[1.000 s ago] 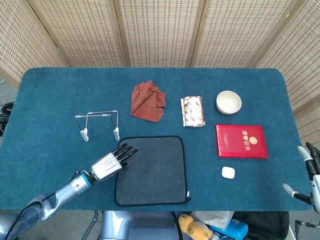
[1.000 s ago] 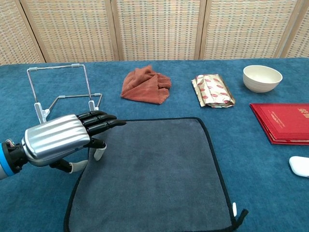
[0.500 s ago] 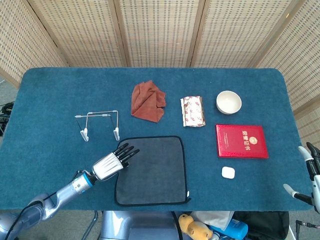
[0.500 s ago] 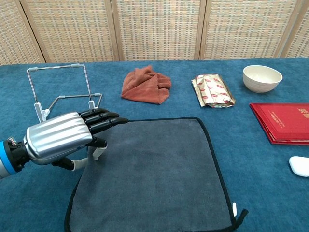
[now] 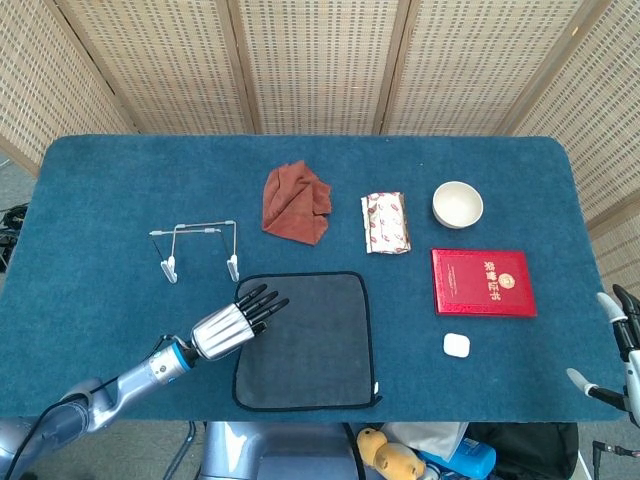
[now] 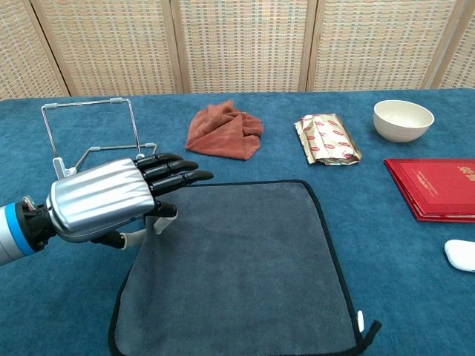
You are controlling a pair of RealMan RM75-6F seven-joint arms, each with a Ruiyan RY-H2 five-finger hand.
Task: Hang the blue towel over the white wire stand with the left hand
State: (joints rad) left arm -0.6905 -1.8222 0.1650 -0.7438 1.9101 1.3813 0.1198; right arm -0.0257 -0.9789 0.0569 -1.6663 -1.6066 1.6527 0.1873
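Observation:
The blue towel lies flat near the table's front edge, dark grey-blue with a black hem. My left hand is at its left edge near the far corner, fingers stretched over the cloth and thumb tucked beneath, pinching the edge. That corner is hidden behind the hand. The white wire stand stands upright just beyond and left of the hand, apart from it. My right hand hangs off the table's right edge, fingers apart, holding nothing.
A rust-coloured cloth is bunched behind the towel. To its right lie a foil packet, a white bowl, a red booklet and a small white object.
The left hand has slid right and slightly up, and the towel's left edge has drawn right with it. The right hand has not moved.

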